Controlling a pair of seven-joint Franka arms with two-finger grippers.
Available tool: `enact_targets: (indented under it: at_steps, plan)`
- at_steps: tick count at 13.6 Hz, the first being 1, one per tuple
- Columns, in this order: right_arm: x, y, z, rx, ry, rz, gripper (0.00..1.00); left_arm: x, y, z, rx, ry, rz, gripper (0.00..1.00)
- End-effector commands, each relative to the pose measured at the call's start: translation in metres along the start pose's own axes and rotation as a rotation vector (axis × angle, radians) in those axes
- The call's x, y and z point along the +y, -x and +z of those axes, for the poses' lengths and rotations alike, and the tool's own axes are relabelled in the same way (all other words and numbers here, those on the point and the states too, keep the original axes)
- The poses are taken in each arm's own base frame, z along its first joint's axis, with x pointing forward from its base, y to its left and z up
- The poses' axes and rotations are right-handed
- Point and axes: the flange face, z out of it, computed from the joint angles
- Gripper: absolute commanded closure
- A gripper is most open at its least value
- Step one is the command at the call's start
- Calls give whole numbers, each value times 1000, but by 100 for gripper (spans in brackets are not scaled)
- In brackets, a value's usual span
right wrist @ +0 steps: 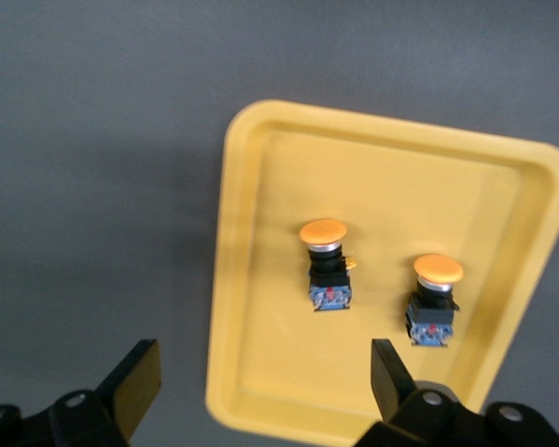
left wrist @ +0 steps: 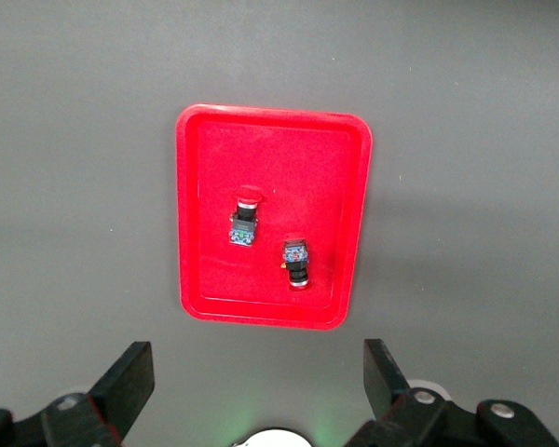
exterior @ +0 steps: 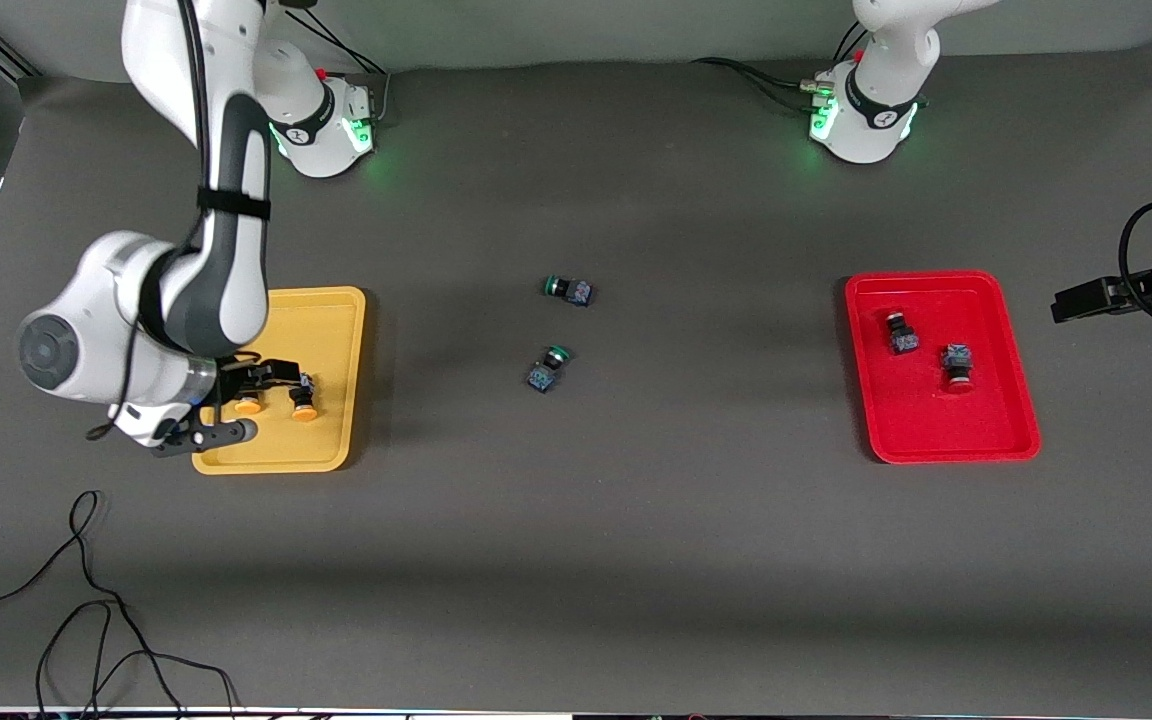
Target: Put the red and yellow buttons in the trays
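Two yellow buttons (exterior: 246,405) (exterior: 304,404) lie in the yellow tray (exterior: 331,330) toward the right arm's end of the table. In the right wrist view both buttons (right wrist: 326,256) (right wrist: 435,289) rest inside the yellow tray (right wrist: 225,279). My right gripper (exterior: 248,403) (right wrist: 261,368) hangs open and empty over that tray's edge. Two red buttons (exterior: 902,333) (exterior: 957,365) lie in the red tray (exterior: 941,440). The left wrist view shows them (left wrist: 245,216) (left wrist: 296,261) in the red tray (left wrist: 205,205). My left gripper (left wrist: 256,372) (exterior: 1096,297) is open, empty, high and waits past the red tray.
Two green-capped switches (exterior: 569,290) (exterior: 548,367) lie on the dark mat in the middle of the table. A black cable (exterior: 86,600) loops on the mat near the front camera at the right arm's end. The arms' bases (exterior: 321,120) (exterior: 861,115) stand farthest from the camera.
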Motion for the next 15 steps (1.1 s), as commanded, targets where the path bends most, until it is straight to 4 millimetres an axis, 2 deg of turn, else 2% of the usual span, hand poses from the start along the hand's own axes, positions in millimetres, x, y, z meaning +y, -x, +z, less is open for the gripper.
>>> enact_targets:
  at_steps: [1, 2, 4, 5, 6, 7, 10, 12, 13, 15]
  plan:
    - [-18, 11, -52, 14, 20, 19, 0, -2, 6, -3, 16, -9, -13, 0]
    - [-19, 13, -72, 21, 31, 14, 0, 5, 7, -5, 20, -11, -10, 0]
    - [-26, 16, -99, 9, 59, 28, 0, 4, 15, -10, 37, 18, -22, 0]
    - [-29, 20, -110, -1, 44, 53, 0, 11, 17, -9, 47, 18, -16, 0]
    - [-26, 24, -123, -3, 38, 79, 0, 4, 20, -12, 57, 23, -28, 0]
    - [-29, 27, -131, -5, 40, 76, 0, 1, 23, -12, 72, 27, -31, 0]
    - [-11, 35, -149, -26, 20, 134, 0, 6, 31, 11, 105, 34, -36, 0]
    - [-6, 45, -160, -25, 22, 152, 0, 12, 31, 11, 105, 23, -47, 0]
    - [1, 51, -165, -21, 17, 152, 0, 21, 32, 12, 102, 14, -33, 0]
    - [18, 63, -171, -14, -8, 152, 0, 22, 32, 6, 106, 13, -38, 0]
